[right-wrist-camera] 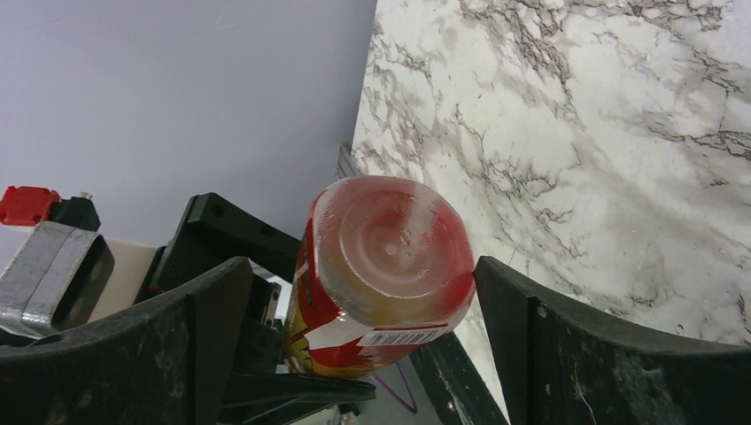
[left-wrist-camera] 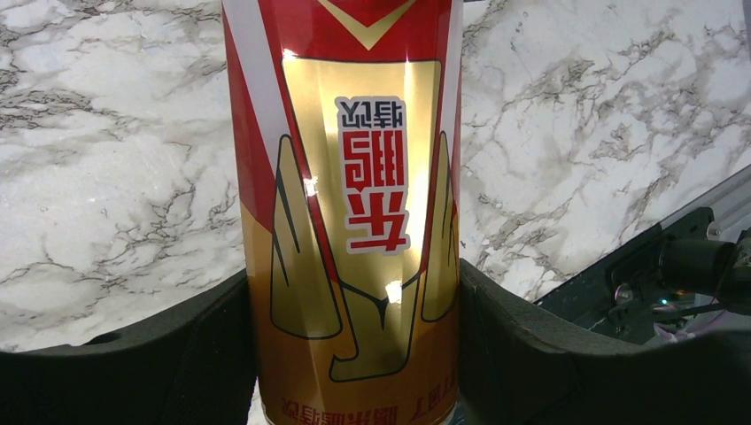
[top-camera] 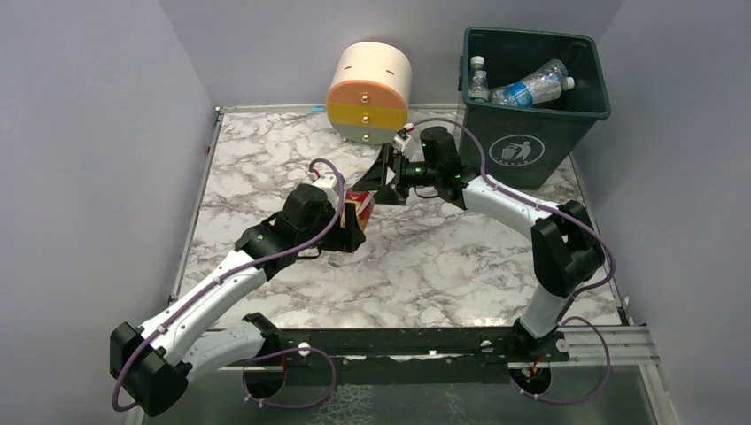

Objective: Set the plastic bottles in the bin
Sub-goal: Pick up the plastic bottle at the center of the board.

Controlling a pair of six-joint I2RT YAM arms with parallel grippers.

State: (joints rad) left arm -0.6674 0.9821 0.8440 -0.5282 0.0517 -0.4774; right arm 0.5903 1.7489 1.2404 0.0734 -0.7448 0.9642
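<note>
Left claw (left-wrist-camera: pixel 354 372): part-closed, pads clamped on the body of the red-and-gold bottle (left-wrist-camera: pixel 354 177).
Right claw (right-wrist-camera: pixel 376 354): spread wide, its fingers flanking the bottle's base without touching.
Handling: we judge it light, with a slick label and denting walls; take the stiffer base end squarely.
Bin (top-camera: pixel 522 146): behind the right claw; we count two clear bottles (top-camera: pixel 531 87) inside.

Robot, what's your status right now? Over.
Left gripper shut on red-and-gold bottle. Right gripper open, jaws astride its base, not gripping. Green bin holds bottles. Round drawer unit close behind right gripper.
</note>
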